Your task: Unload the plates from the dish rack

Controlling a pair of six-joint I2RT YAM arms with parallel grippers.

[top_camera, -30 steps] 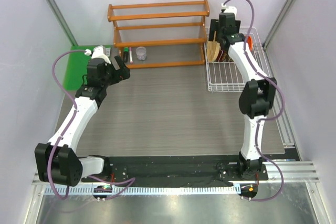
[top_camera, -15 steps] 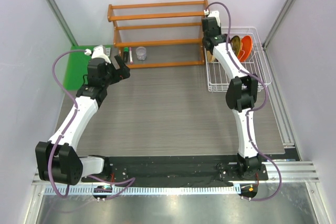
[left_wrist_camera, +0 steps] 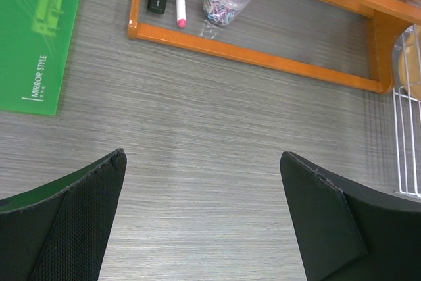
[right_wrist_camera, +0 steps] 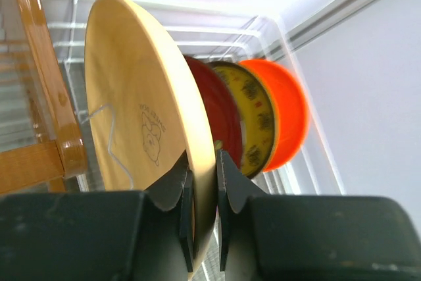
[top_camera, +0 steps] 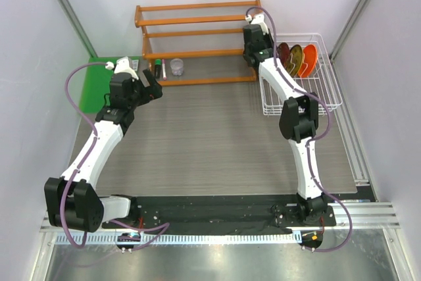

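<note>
**First plate gripped in the rack, three more slotted**

Your right tool point(right_wrist_camera: 203, 162) is pinching the rim of the large pale tan-yellow round plate point(right_wrist_camera: 131, 110), which it holds on edge. Over the last second it has closed on that plate in the white wire dish rack point(top_camera: 309, 93), and it now sits close beside the end of the orange-brown wooden tiered shelf point(top_camera: 197, 31). Beyond the held plate, on the tool's side away from the shelf, three plates stand upright in the rack: the dark red plate point(right_wrist_camera: 220, 113), the dark-rimmed plate with the yellow patterned centre point(right_wrist_camera: 253, 116) and the small bright orange plate point(right_wrist_camera: 289, 116). That likely makes one of four unloaded once you set it down. Your left tool point(left_wrist_camera: 202, 162) has not moved and is spread wide and empty above the grey table point(left_wrist_camera: 217, 129).
</note>
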